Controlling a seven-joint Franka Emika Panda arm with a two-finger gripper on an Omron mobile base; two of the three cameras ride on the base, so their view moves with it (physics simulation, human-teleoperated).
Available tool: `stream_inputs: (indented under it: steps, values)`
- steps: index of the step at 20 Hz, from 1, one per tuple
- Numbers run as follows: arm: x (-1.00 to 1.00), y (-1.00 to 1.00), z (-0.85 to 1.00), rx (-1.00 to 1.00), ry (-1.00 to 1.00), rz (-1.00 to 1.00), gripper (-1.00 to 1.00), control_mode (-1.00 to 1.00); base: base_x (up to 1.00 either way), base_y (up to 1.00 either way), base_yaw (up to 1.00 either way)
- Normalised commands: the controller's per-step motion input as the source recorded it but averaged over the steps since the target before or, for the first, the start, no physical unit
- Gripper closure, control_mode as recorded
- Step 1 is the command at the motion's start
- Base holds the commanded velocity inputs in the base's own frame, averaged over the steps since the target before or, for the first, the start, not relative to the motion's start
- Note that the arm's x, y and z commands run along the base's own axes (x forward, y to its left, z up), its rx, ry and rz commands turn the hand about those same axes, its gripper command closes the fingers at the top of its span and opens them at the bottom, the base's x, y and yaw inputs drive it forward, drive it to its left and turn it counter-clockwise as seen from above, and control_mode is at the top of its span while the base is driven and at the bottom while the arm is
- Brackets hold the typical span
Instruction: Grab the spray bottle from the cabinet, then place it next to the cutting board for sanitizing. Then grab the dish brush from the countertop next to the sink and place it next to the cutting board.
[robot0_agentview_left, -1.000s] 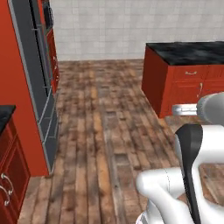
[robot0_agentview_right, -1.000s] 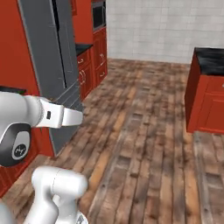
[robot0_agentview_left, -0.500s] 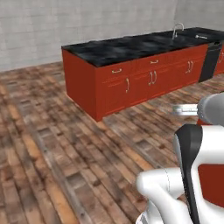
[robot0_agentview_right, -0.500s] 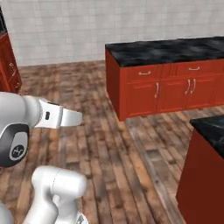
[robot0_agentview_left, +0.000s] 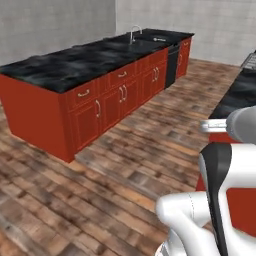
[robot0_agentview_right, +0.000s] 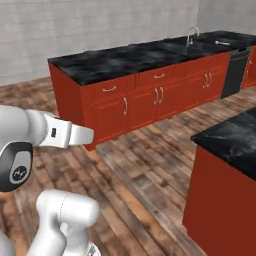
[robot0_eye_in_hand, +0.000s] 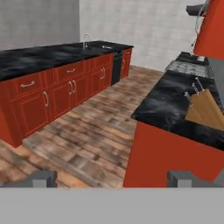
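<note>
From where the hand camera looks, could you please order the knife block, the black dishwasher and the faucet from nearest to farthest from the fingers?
1. Knife block, right, on the near countertop.
2. Black dishwasher, middle, in the long island.
3. Faucet, far end of the island top.

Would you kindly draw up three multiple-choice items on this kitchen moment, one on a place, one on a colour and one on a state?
1. Where does the faucet stand?
A. On the long counter's far end
B. On the floor
C. On the wooden block

2. What colour are the base cabinets?
A. White
B. Red
C. Green

3. How do the gripper jaws stand?
A. Shut on a bottle
B. Shut on a brush
C. Open, holding nothing

Answers: 1 A, the silver faucet rises from the black countertop at its far end. 2 B, doors and drawers are red. 3 C, the hand view shows the two fingertips wide apart with only floor between.
</note>
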Motion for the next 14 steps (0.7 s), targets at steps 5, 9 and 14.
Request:
stream_inputs:
  steps: [5, 9, 14]
  values:
    - [0.0, 0.0, 0.0, 0.0, 0.0, 0.0, -1.0, 1.0, 1.0, 1.0, -0.48]
    - [0.0, 0.0, 0.0, 0.0, 0.0, 0.0, -1.0, 1.0, 1.0, 1.0, -0.44]
    - [0.0, 0.0, 0.0, 0.0, 0.0, 0.0, -1.0, 1.0, 1.0, 1.0, -0.49]
